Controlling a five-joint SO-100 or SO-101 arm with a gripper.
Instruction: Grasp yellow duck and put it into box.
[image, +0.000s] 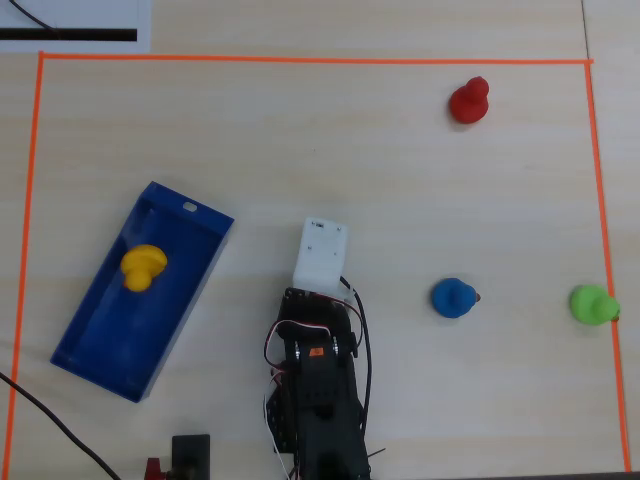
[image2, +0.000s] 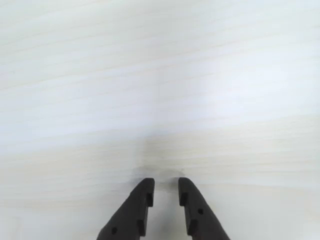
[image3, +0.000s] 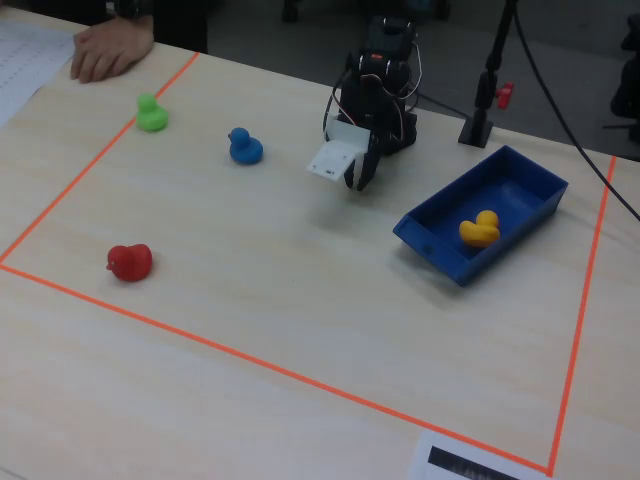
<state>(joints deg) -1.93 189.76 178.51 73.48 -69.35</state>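
Yellow duck (image: 143, 267), one, inside the single box (image: 96, 349); three other ducks outside; gripper (image2: 165, 186) slightly parted, empty.

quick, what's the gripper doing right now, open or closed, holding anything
Gripper: jaws slightly open, holding nothing; yellow duck already lies in the box.

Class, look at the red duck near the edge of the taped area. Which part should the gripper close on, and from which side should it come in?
Probably the red duck's rounded lower body, coming down from above. It lies tipped over and alone on the table, with clear space all round, so the fingers could straddle its sides. The head is narrower and would likely slip. The gripper is empty now.
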